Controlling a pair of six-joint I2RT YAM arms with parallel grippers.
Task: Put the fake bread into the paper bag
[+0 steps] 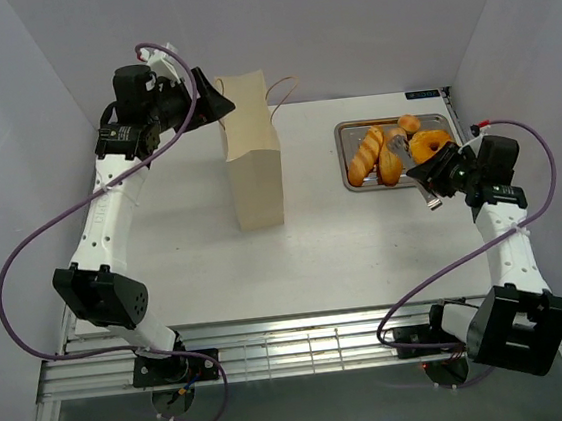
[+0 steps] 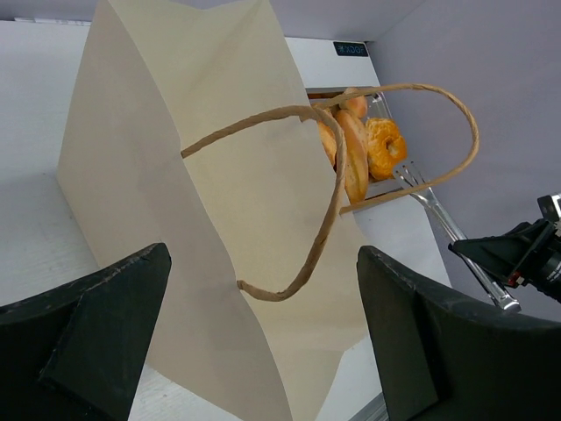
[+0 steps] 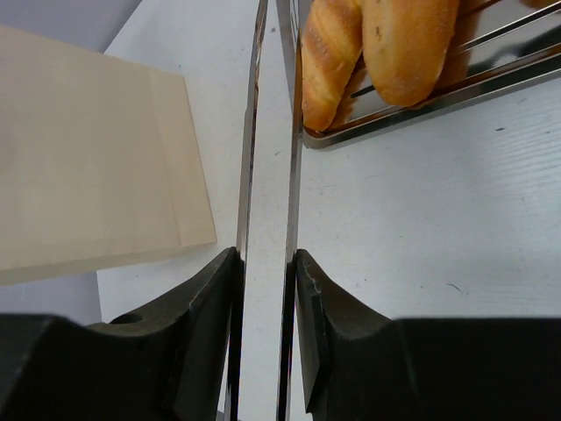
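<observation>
The paper bag (image 1: 256, 168) stands upright at the table's back middle; it also shows in the left wrist view (image 2: 202, 202) with its brown cord handles (image 2: 326, 206). My left gripper (image 1: 217, 99) (image 2: 263, 254) is open and empty, just above and left of the bag's top. The fake bread lies in the steel tray (image 1: 344, 164): two long loaves (image 1: 366, 154) (image 3: 329, 53), a ring doughnut (image 1: 430, 143) and a small bun (image 1: 409, 123). My right gripper (image 1: 426, 170) (image 3: 266, 259) is shut on metal tongs (image 3: 248, 175), whose narrow arms reach over the tray beside the loaves.
Grey walls close in the table at the back and both sides. The tray (image 3: 438, 92) sits at the back right, close to the right wall. A slatted metal rail (image 1: 296, 350) runs along the near edge between the arm bases.
</observation>
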